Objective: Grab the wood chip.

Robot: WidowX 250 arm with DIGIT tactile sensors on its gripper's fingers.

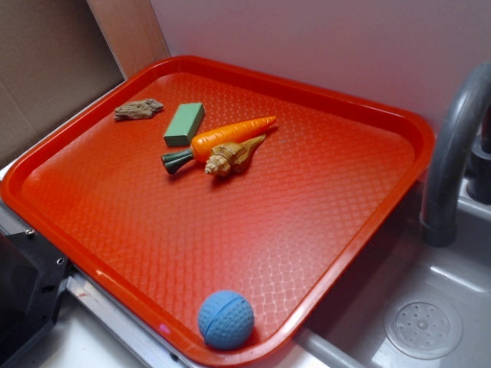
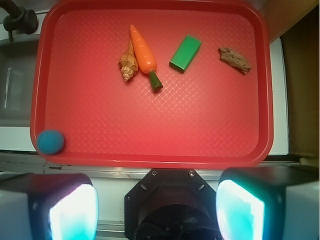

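In the exterior view, the wood chip (image 1: 139, 110) is seen lying flat at the far left of the red tray (image 1: 322, 230), just beside the green block (image 1: 184, 124) but apart from it. It is a jagged, grey-brown, bark-like sliver; it is judged to be light, stiff and rough enough not to slip, though perhaps crumbly at the edges. A hold across its narrow middle is judged best. The orange carrot (image 1: 230, 134) and the glossy spiral seashell (image 1: 232, 156) lie touching; a blue dimpled ball (image 1: 225, 320) sits at the near rim. The gripper is not seen here.

In the wrist view, the wood chip (image 2: 235, 59) is found at the far right of the tray (image 2: 150, 135) (whose floor is diamond-textured). The gripper (image 2: 156, 202) is held spread wide, its fingers (image 2: 72, 207) at the bottom edge, well apart from the chip and holding nothing.
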